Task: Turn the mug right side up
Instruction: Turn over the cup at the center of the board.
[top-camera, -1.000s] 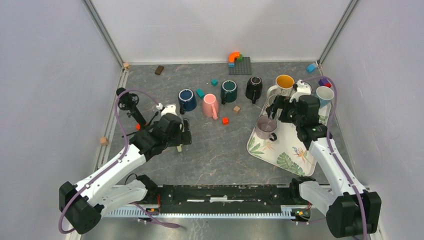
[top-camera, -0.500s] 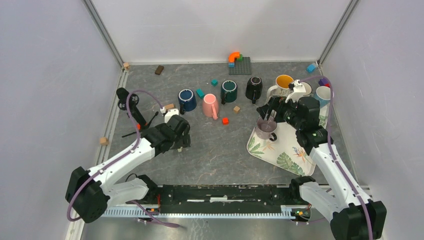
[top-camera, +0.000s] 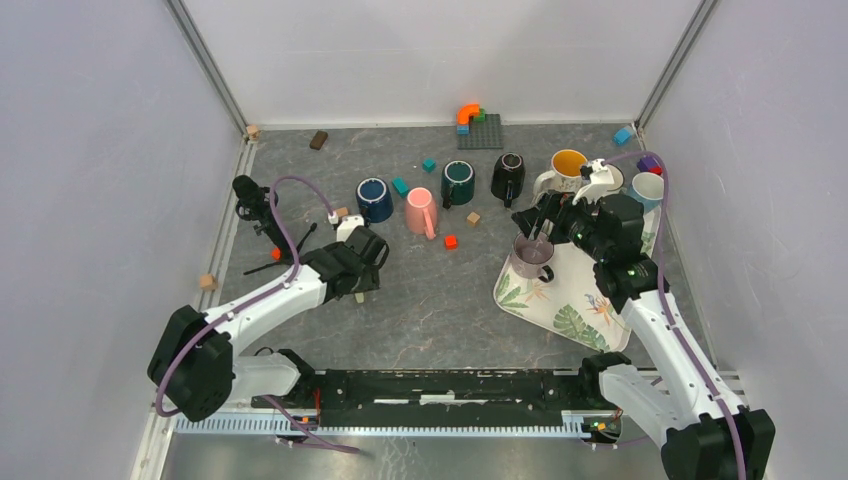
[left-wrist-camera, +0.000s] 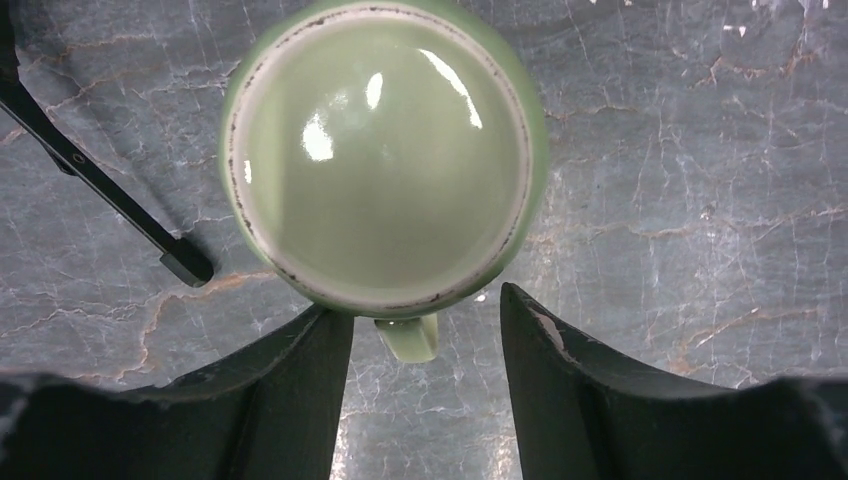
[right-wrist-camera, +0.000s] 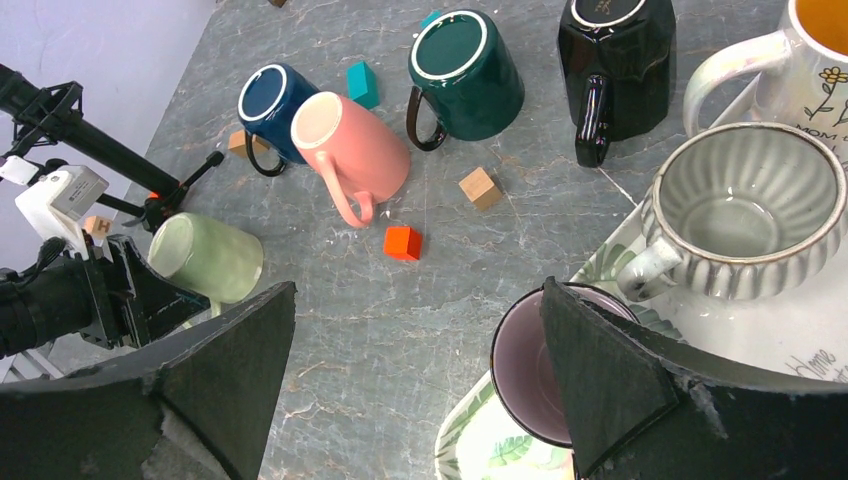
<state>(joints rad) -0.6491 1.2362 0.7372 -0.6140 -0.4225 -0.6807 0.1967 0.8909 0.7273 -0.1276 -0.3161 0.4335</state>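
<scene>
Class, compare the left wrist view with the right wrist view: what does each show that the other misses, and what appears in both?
Only the left wrist view: the green mug's base from straight above, and its handle between the open fingers of the left end effector.
Only the right wrist view: the pink mug, navy mug, dark green mug, black mug, red cube, and the ribbed grey mug and purple mug on the leaf-print tray.
Both: the green mug upside down on the marbled table, beside a black tripod leg.
</scene>
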